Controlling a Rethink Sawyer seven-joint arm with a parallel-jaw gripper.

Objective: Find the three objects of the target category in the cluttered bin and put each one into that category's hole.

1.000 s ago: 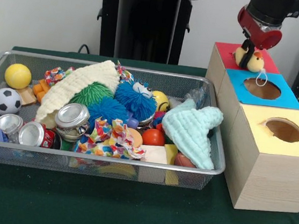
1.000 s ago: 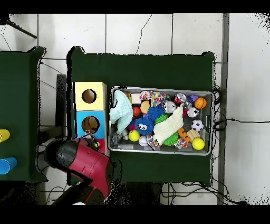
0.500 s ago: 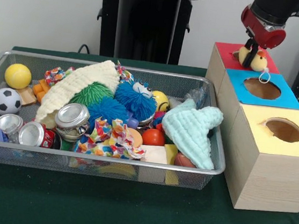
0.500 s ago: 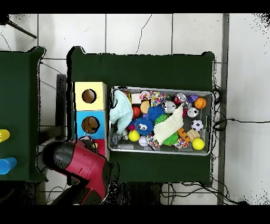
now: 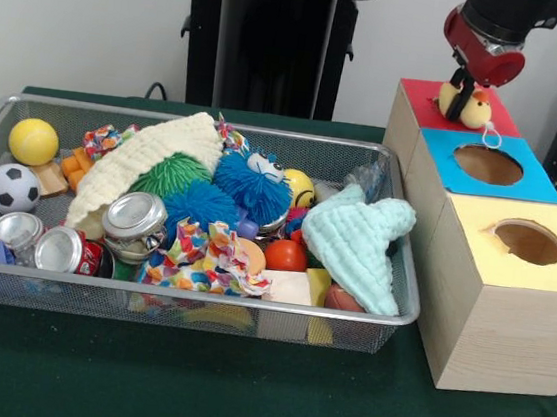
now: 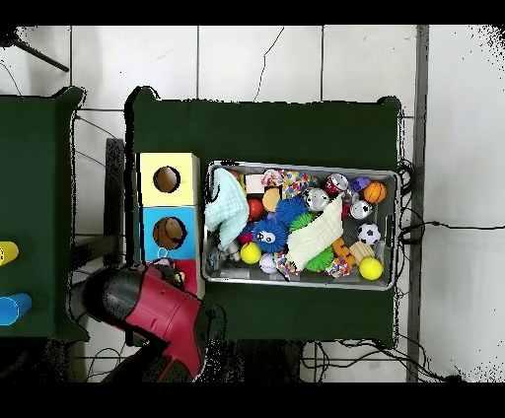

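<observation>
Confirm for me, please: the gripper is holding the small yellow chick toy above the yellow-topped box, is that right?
Not quite. The gripper does hold the small yellow chick toy, but over the red-topped box, not the yellow-topped box, as the front view shows.

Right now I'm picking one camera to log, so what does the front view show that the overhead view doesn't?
Front only: the gripper holding a yellow chick toy above the red box top. Overhead only: the arm covering that box, plus the whole table. Both: the wire bin, the blue box hole and the yellow box hole.
</observation>
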